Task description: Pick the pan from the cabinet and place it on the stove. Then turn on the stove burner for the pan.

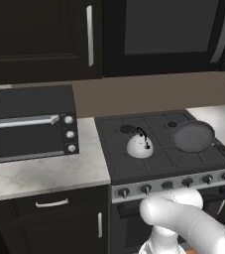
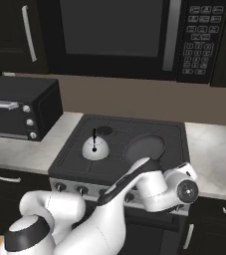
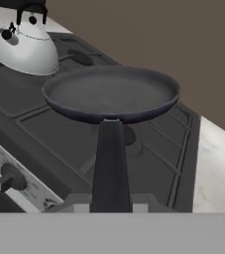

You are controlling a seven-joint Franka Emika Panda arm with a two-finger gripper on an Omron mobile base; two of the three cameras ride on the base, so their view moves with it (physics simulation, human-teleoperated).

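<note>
The pan, dark grey and shallow, hangs just over the stove's right front grate, and a burner cap shows beneath it. Its long black handle runs back between my fingertips, where my gripper is shut on it. From the base views the pan is over the right half of the stove, with my white hand just in front of it. The cabinet at upper left has its door closed.
A white kettle stands on the stove's left front grate. A row of knobs lines the stove front. A black toaster oven sits on the left counter, a microwave hangs overhead, and marble counter lies to the right.
</note>
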